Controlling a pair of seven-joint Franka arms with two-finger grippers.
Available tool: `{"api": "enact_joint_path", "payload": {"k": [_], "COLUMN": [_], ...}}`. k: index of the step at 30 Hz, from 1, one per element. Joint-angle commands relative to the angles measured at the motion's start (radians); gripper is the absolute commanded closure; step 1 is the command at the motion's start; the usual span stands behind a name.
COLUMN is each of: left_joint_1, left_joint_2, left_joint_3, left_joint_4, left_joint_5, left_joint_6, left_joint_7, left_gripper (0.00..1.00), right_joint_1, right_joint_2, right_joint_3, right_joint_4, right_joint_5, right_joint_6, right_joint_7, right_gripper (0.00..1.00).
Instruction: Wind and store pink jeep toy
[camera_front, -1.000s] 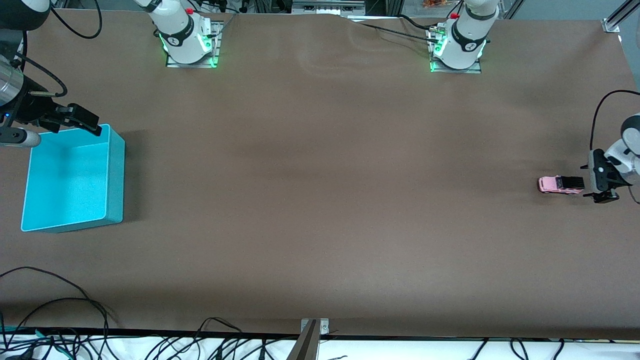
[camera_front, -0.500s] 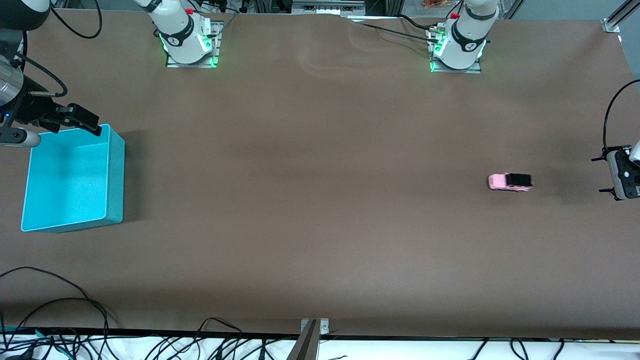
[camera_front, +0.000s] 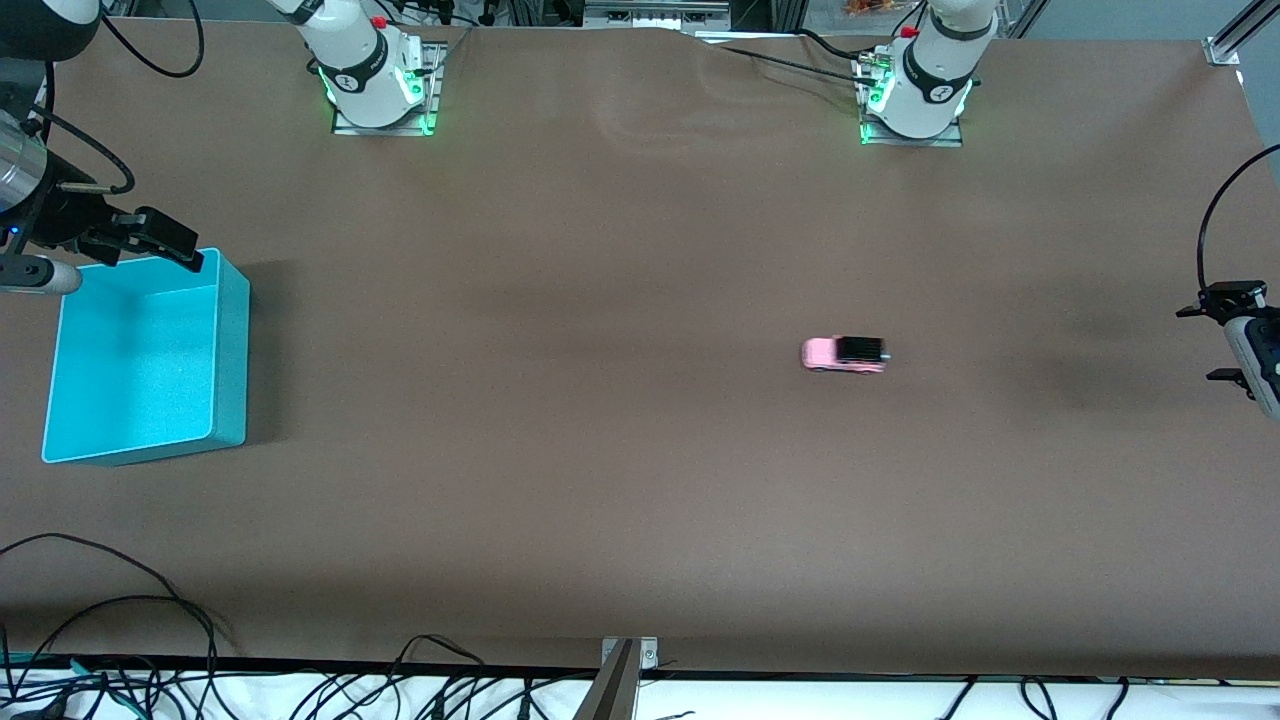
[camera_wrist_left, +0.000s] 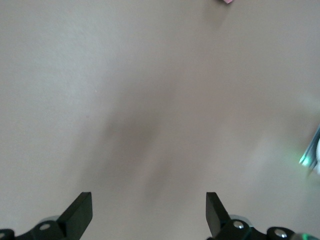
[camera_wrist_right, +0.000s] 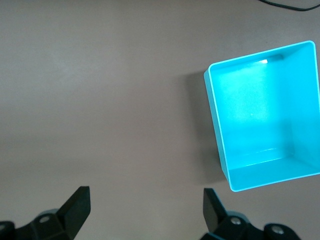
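The pink jeep toy (camera_front: 843, 354), pink with a black roof and rear, stands on its wheels on the brown table, well apart from both grippers. Only a pink corner of it (camera_wrist_left: 226, 1) shows in the left wrist view. My left gripper (camera_front: 1208, 334) is open and empty over the left arm's end of the table; in its wrist view (camera_wrist_left: 148, 212) it is over bare table. My right gripper (camera_front: 170, 243) is open and empty over the far corner of the turquoise bin (camera_front: 232, 350); in its wrist view (camera_wrist_right: 145, 210) it is over bare table beside the bin (camera_wrist_right: 216, 130).
The bin is empty and stands at the right arm's end of the table. Both arm bases (camera_front: 375, 85) (camera_front: 915, 95) stand along the far edge. Cables (camera_front: 120, 620) lie past the near edge.
The jeep has rolled away from my left gripper toward the middle of the table. My left gripper has drawn back toward the table's end. The right arm has not moved.
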Motion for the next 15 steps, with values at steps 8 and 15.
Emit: {"api": "enact_joint_path", "payload": {"k": [8, 15], "left_joint_1": [0.005, 0.005], "left_joint_2": [-0.116, -0.162], "left_joint_3": [-0.111, -0.152], "left_joint_4": [0.014, 0.014], "left_joint_5": [-0.016, -0.016], "left_joint_6": [-0.121, -0.135], "left_joint_7": [-0.321, -0.455], "left_gripper": [0.00, 0.00], "right_joint_1": [-0.001, -0.001], "right_joint_2": [-0.002, -0.001], "right_joint_3": [0.000, 0.000], "right_joint_4": [0.017, 0.017], "right_joint_5": [0.004, 0.004], "right_joint_6": [-0.014, -0.015], "right_joint_7": [-0.009, -0.009], "right_gripper": [0.00, 0.00]}}
